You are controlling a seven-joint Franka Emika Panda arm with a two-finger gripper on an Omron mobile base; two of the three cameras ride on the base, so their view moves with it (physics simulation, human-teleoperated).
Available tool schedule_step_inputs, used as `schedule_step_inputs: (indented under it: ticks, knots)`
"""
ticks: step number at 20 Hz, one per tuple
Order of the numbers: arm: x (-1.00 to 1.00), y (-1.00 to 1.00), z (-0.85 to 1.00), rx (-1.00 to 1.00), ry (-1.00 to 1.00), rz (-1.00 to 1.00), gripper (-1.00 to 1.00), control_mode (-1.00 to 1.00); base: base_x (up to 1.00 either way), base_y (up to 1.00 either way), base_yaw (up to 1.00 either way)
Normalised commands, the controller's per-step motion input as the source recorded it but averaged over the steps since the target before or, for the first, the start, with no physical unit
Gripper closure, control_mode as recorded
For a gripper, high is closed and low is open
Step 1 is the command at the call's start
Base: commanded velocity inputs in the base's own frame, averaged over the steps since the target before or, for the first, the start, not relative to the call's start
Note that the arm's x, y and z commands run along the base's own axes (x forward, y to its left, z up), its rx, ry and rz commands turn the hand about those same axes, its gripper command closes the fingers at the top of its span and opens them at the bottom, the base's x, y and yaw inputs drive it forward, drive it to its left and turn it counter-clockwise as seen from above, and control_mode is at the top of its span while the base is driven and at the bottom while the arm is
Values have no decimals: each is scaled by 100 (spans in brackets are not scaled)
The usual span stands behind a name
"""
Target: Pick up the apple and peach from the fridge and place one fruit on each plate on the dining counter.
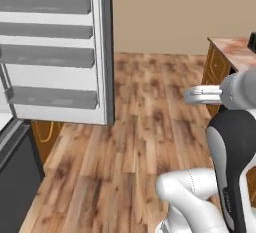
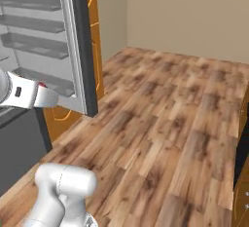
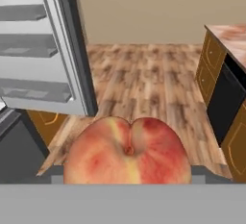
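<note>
Peach: a red-and-yellow peach (image 3: 129,152) fills the foreground of the hand view, its stem dimple facing the camera, seated low between the gripper's fingers.
Gripper: closed on the peach, jaws held apart by the fruit's width; the fingertips themselves are hidden behind the fruit and the lower edge of the hand view. In the right base view a sliver of red shows at the tip of the white hand (image 2: 41,96).
Arm: white Franka arm (image 1: 235,127) rises at the lower right of the left base view, its dark upper link upright and the wrist reaching across toward the left.
Fridge door: the open fridge door (image 1: 55,52) stands at the left, white inner face turned to the room, four grey door shelves stacked one above another, dark-grey outer edge.
Floor: brown wood-plank floor (image 2: 165,123) stretches from the door to the beige back wall (image 3: 144,9).
Cabinets: orange panelled cabinets with a reddish marbled counter top (image 3: 230,35) stand at the right of the hand view, a black appliance front (image 3: 226,100) set between them.
Beside the fridge: an orange cupboard panel (image 2: 92,36) shows behind the door's edge.
</note>
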Motion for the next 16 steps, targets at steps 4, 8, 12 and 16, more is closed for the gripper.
schedule_step_inputs:
  ticks: [4,8,12,16]
  knots:
    - [0,0,0,0,0,0,100,100,31,-42,-52]
    - [0,0,0,0,0,0,100,100,76,-51,-37]
    - [0,0,0,0,0,0,100,100,98,-41,-22]
    - [0,0,0,0,0,0,100,100,100,-37,-2]
